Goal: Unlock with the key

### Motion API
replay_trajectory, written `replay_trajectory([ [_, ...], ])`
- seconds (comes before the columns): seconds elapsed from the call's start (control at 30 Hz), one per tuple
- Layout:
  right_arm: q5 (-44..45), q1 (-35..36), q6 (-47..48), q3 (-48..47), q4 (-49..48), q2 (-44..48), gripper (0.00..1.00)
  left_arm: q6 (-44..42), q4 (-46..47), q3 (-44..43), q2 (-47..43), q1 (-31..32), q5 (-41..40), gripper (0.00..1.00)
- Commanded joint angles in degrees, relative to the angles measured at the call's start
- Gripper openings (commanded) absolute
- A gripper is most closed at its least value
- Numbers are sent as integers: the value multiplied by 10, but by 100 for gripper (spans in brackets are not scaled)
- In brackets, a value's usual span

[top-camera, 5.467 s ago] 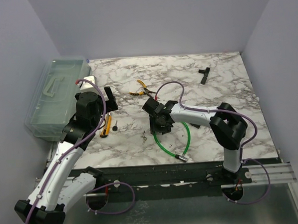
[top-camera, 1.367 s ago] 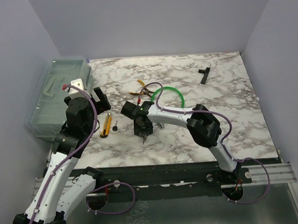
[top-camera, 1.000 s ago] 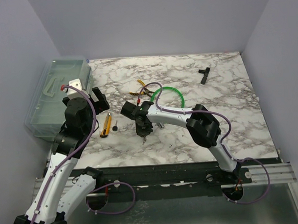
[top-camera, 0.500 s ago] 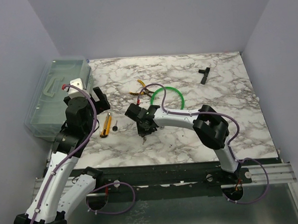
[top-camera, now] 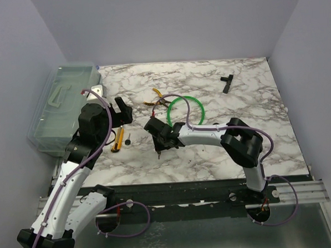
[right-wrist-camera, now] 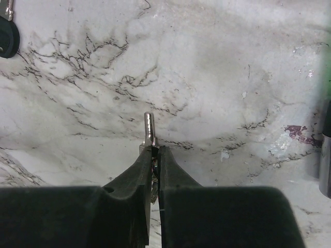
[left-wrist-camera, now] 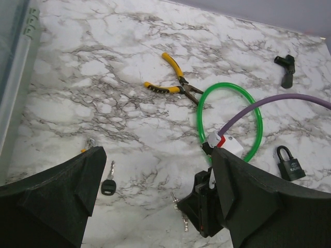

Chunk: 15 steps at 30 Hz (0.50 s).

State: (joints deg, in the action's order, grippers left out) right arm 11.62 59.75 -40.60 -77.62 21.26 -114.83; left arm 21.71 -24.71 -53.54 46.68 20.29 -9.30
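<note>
Pinching the key (right-wrist-camera: pixel 149 125) between closed jaws, the right gripper (right-wrist-camera: pixel 154 150) hung low over the table (top-camera: pixel 254 130), near the middle of its front part. The thin, pale metal blade stuck out past the black, tapered fingertips; whether it touched the surface could not be told. Bare marble, white with grey veins, lay all round the blade. The right half of the slab was also largely free up to its dark front edge.

The padlock (left-wrist-camera: pixel 288 164), small, black and flat on its side, sat just outside a glossy green cable (left-wrist-camera: pixel 199 121) coiled in a ring. Yellow-handled pliers (left-wrist-camera: pixel 173 85) lay at the ring's far left, their jaws touching it. A black-headed key (left-wrist-camera: pixel 108 185) rested apart, further left.

The left gripper (left-wrist-camera: pixel 158 151) hovered with its fingers spread wide, holding nothing, beside a clear plastic box (top-camera: pixel 59 107) that lined the left edge.
</note>
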Motion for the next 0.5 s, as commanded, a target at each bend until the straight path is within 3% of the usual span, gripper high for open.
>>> replay_trajectory([
  [0.0,11,6,30,37,-12,6,0,37,12,15,-2,-3,75,91],
  [0.47,-17,1,64,216,-202,136,0,161,-28,55,-18,-3,203,89],
])
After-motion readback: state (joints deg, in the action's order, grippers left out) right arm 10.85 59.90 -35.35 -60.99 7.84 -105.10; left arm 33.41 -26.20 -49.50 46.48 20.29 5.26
